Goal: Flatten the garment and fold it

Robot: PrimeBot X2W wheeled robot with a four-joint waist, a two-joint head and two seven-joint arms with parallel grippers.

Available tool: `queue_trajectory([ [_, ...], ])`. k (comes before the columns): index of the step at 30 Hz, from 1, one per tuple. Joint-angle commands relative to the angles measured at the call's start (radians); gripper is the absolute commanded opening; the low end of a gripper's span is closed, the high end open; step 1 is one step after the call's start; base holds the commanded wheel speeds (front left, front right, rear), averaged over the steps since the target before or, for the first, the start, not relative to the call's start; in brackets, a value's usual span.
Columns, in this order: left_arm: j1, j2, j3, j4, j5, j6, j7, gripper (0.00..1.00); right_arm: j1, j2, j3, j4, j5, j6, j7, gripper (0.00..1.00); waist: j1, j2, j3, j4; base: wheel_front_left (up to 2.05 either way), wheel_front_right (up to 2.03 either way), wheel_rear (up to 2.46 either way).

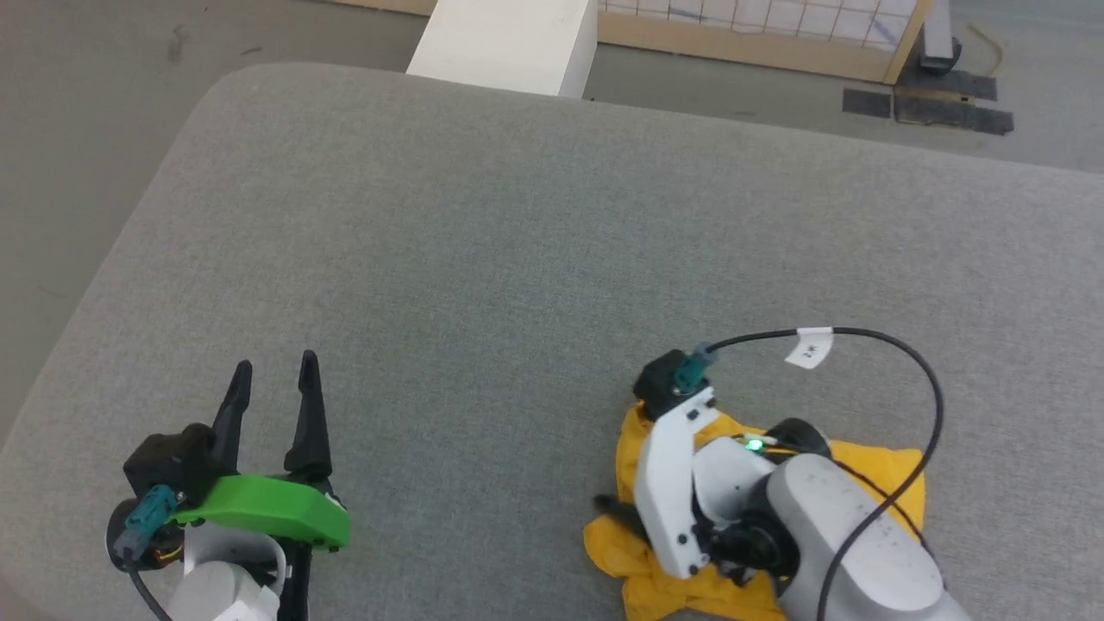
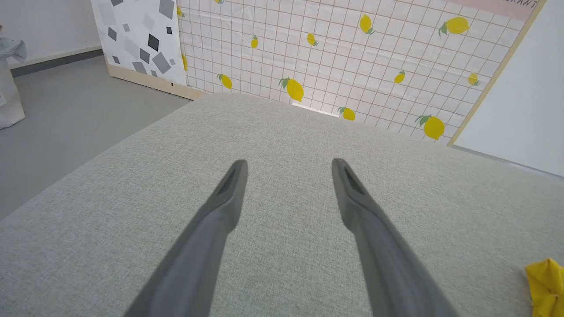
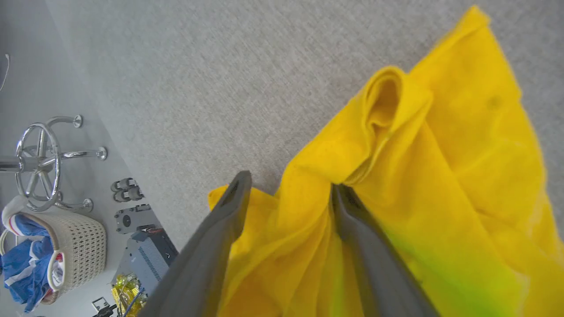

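The garment (image 1: 888, 476) is a mustard-yellow crumpled heap on the grey padded table (image 1: 517, 241), near its front right. No print shows on it. My right arm lies over the heap and hides its middle. In the right wrist view the right gripper (image 3: 288, 185) is open and pressed down into the garment (image 3: 462, 176), with a ridge of yellow cloth between its two fingers. My left gripper (image 1: 276, 362) stands open over bare table at the front left, well apart from the cloth. The left wrist view shows the left gripper (image 2: 289, 162) holding nothing and a garment corner (image 2: 546, 281) at the lower right.
A white block (image 1: 509, 39) stands at the table's far edge. A lemon-patterned grid panel (image 2: 352, 53) rises behind it. On the floor beside the table are a wicker basket (image 3: 66, 251) with blue cloth, a chrome stand (image 3: 39, 158) and small equipment.
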State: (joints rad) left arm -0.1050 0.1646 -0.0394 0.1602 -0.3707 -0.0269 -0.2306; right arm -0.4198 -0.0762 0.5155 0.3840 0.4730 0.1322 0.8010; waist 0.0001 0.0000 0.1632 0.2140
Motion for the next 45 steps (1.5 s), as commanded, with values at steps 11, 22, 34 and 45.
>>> queue_trajectory([
  [11, 0.005, 0.016, -0.009, 0.007, 0.005, 0.0, -0.005, 1.0, -0.036, -0.037, 0.019, -0.214, 0.102, -0.002, -0.118, 1.0, -0.0001, 0.0, -0.091, -0.117, 0.0, 0.0, 0.0],
  [22, 0.035, 0.028, 0.004, -0.063, 0.065, 0.048, -0.026, 1.0, 0.166, -0.098, -0.25, -0.371, -0.136, -0.002, -0.308, 1.0, -0.0001, 0.0, -0.113, -0.212, 0.0, 0.0, 0.0],
  [34, 0.05, 0.006, 0.011, -0.075, 0.079, 0.038, -0.031, 1.0, 0.397, -0.068, -0.396, -0.337, -0.302, -0.002, -0.212, 1.0, -0.0001, 0.0, -0.078, -0.19, 0.0, 0.0, 0.0],
  [45, 0.043, -0.012, 0.032, -0.079, 0.085, 0.028, -0.031, 1.0, 0.383, -0.048, -0.401, -0.21, -0.361, -0.002, -0.162, 1.0, -0.0001, 0.0, -0.047, -0.159, 0.0, 0.0, 0.0],
])
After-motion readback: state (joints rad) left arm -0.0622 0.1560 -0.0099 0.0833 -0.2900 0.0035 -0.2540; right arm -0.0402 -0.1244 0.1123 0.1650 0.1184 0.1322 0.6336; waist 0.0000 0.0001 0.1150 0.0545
